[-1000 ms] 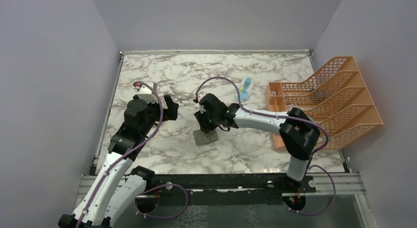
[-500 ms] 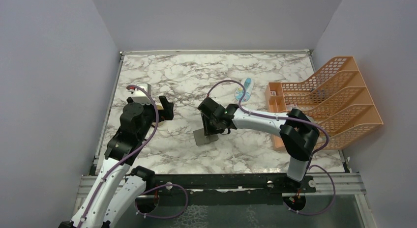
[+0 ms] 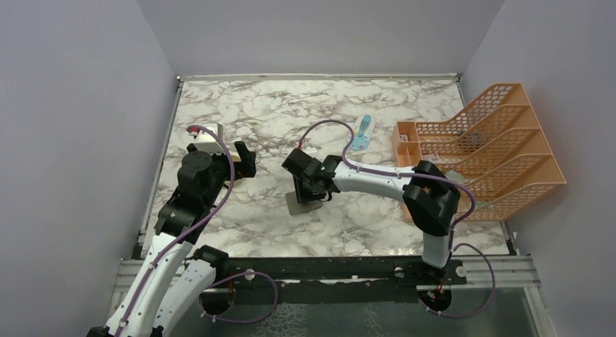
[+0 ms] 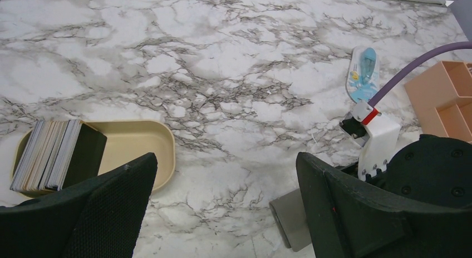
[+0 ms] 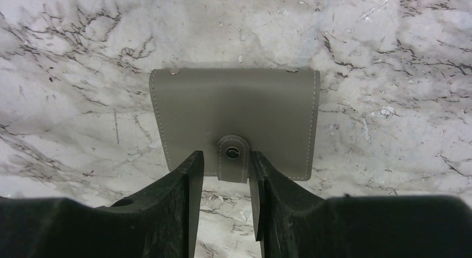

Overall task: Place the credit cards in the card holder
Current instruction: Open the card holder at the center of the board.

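The card holder (image 5: 234, 116) is a closed grey wallet lying flat on the marble; it also shows in the top view (image 3: 300, 204) and the left wrist view (image 4: 292, 222). My right gripper (image 5: 225, 158) is low over its near edge, jaws narrowly open, one finger on each side of the tab clasp (image 5: 232, 158). There is a small gap on the left side. The credit cards (image 4: 47, 155) stand as a stack on edge in a tan tray (image 4: 142, 144). My left gripper (image 4: 225, 163) is wide open and empty, hovering over the tray, also seen in the top view (image 3: 243, 161).
A light blue-and-white packet (image 3: 362, 132) lies at the back centre. An orange mesh file rack (image 3: 501, 152) with a small orange box (image 3: 407, 142) stands at the right. The tan tray (image 3: 218, 142) is partly hidden under the left arm.
My right gripper has shifted left and is still moving over the wallet's tab. My left gripper drew back to the left, then held still.
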You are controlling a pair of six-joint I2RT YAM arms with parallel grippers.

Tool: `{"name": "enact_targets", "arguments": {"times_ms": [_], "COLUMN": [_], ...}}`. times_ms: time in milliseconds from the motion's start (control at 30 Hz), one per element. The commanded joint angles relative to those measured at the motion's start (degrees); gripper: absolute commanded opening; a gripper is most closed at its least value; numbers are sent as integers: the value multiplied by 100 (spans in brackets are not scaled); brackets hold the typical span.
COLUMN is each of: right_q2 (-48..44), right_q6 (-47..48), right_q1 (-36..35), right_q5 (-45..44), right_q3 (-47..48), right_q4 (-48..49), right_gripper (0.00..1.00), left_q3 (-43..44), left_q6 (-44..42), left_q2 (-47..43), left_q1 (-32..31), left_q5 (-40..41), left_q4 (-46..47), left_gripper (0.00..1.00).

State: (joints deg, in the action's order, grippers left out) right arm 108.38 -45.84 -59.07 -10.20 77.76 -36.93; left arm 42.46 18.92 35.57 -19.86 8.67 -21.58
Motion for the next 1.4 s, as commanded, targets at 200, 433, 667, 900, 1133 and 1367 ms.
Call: {"name": "enact_targets", "arguments": {"times_ms": [200, 433, 667, 900, 1133, 1367], "right_q2": [333, 413, -93, -875, -2024, -2857], "right_q6": [-34, 107, 866, 1711, 2420, 2874], "right_q1": [-209, -227, -221, -223, -225, -222], "right_q5": [-500, -807, -783, -591, -537, 37], "right_q3": [264, 266, -136, -900, -1986, -2497], "right_q4": [-378, -469, 262, 1210, 2219, 2939], "right_gripper": [35, 19, 13, 10, 8, 8], "left_q3": [-8, -18, 41, 87, 124, -442], "left_q6": [-2, -2, 168, 869, 1370, 1797], "left_q2": [-71, -79, 179, 813, 1468, 2175], "left_q1": [52, 69, 78, 78, 72, 53], "left_q5": [101, 93, 163, -1050, -3109, -4972], "left_q4": [32, 23, -152, -385, -154, 928], "left_gripper": [99, 99, 97, 87, 76, 75]}}
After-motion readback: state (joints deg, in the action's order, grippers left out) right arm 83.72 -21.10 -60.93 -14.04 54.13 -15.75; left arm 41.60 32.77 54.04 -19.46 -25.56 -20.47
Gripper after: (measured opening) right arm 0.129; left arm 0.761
